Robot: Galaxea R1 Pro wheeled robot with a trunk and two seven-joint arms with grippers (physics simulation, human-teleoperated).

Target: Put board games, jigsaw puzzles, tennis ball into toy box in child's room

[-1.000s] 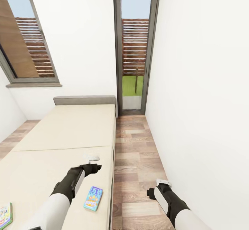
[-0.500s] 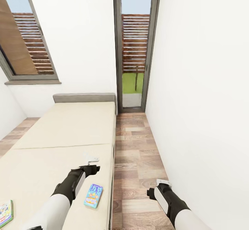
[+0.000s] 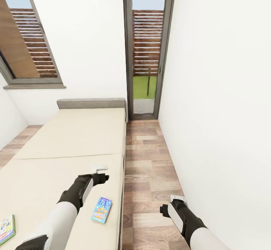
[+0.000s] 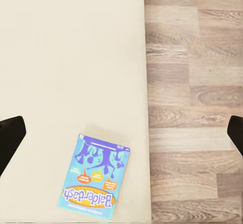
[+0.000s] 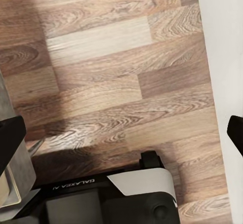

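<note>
While poised over the bed (image 3: pixel 67 137), spread wide.
Left gripper (image 3: pixel 101 171) open above blue board game (image 4: pixel 93 177), for grasping; right gripper (image 3: pixel 174 201) likewise open, idle.

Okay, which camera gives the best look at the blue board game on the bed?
The left wrist view: the blue board game lies flat on the bed near its edge, large enough to read its lettering. The head view shows it small. The right wrist view looks at floor.
</note>
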